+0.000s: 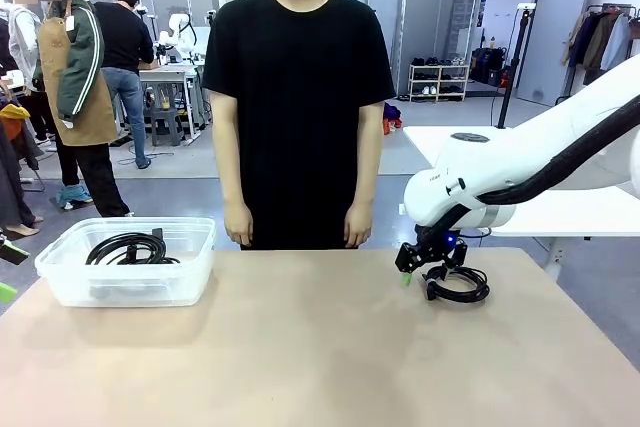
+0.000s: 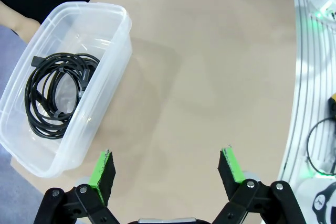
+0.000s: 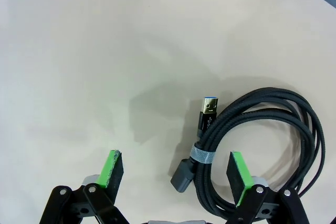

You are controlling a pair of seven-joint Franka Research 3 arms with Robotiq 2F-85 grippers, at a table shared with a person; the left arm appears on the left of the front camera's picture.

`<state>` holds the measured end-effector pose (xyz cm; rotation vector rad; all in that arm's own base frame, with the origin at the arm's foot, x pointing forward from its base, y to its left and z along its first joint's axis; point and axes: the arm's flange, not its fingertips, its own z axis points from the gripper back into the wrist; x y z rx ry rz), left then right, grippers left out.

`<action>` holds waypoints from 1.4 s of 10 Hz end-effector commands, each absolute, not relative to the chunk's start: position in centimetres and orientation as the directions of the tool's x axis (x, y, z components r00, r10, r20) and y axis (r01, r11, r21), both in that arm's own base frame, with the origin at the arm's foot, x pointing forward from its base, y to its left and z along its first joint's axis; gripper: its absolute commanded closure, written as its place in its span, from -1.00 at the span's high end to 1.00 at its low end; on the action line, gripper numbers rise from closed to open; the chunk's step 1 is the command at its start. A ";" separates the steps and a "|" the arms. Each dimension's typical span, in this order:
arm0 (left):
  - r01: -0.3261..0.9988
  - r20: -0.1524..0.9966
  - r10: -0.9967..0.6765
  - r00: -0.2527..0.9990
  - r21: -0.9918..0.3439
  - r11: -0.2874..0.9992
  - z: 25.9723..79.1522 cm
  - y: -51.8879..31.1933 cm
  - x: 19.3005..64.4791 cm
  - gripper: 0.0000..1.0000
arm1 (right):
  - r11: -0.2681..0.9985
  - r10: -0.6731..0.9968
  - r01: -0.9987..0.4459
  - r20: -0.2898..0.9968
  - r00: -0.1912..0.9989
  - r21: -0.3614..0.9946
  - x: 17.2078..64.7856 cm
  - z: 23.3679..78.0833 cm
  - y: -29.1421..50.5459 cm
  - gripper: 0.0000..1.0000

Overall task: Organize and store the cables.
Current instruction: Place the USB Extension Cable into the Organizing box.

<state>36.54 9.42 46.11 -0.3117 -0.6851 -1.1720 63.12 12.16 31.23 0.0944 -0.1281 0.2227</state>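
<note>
Front: my right claw (image 1: pixel 425 269) is low over the bench (image 1: pixel 300 347), right at a coiled cable (image 1: pixel 458 285); a second cable (image 1: pixel 130 248) sits in the clear bin (image 1: pixel 130 287). Left wrist: left claw (image 2: pixel 168 169) spread, holding nothing, above bare bench beside the bin (image 2: pixel 113 77). Right wrist: claw (image 3: pixel 176 174) spread, one finger (image 3: pixel 239 174) over the coil (image 3: pixel 262 135), nothing pinched.

Two cable coils on a shared table, one in a bin at the left, one at the right.

A clear plastic rectangular bin (image 1: pixel 128 262) sits at the beige table's (image 1: pixel 300 347) far left, with a coiled black cable (image 2: pixel 55 93) inside. At the far right, a second black coiled cable with a gold-tipped plug (image 3: pixel 252 140) lies on the tabletop under the right gripper (image 3: pixel 176 174), whose fingers straddle one side of the loop. The left gripper (image 2: pixel 167 169) hangs beside the bin. A person in a black T-shirt (image 1: pixel 300 97) stands behind the far edge, centred.
</note>
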 end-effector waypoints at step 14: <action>0.914 0.637 -0.736 0.229 0.118 0.387 46.3 9.3 36.5 1.00 | 0.976 0.215 -0.212 0.086 0.973 -0.043 63.6 33.8 16.0 -1.00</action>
